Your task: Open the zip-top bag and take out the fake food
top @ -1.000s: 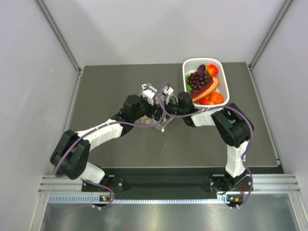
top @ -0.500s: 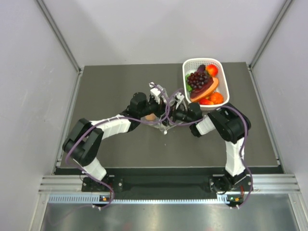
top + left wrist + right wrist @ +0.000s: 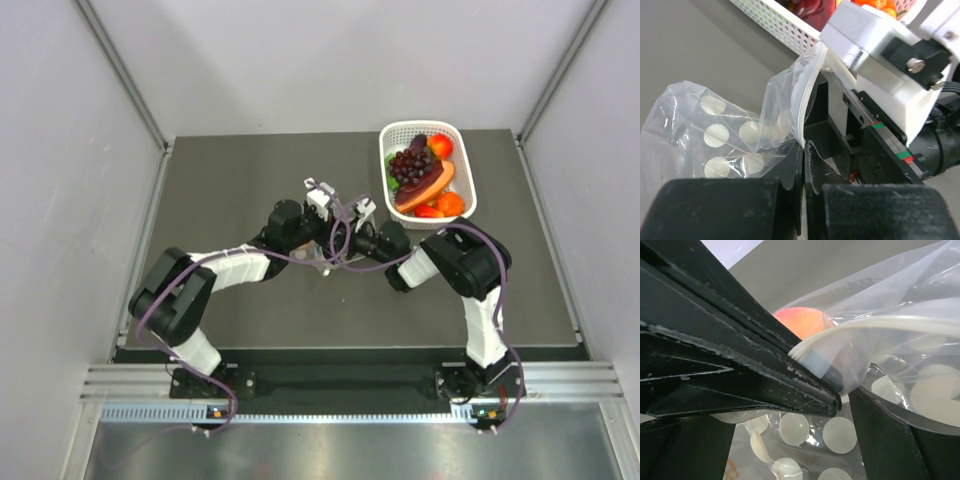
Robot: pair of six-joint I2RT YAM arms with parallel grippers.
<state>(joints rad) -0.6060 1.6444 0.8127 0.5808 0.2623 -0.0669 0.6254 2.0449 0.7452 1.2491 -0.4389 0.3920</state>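
Pale grey walls [image 3: 300, 60] close in a dark grey table [image 3: 220, 180], and the work is near its middle. One zip-top bag [image 3: 715, 135] sits there, clear, crinkled and printed with white dots. I count one peach-orange fruit [image 3: 802, 322] inside it.

The left gripper [image 3: 804, 150] has its fingers pinched tight on the bag's white zip strip [image 3: 802, 100], at the mouth. The right gripper [image 3: 845, 396] faces it with fingers spread wide, and the strip runs past the tip of one finger [image 3: 790, 375]. I can't tell whether that finger is inside the mouth.

Both arms reach in from the near edge, elbows bowed outward, wrists bent towards each other so the two grippers meet over the bag.

One white lattice basket [image 3: 420, 125] stands at the far right corner. It holds one dark grape bunch [image 3: 408, 164] and several red and orange pieces.
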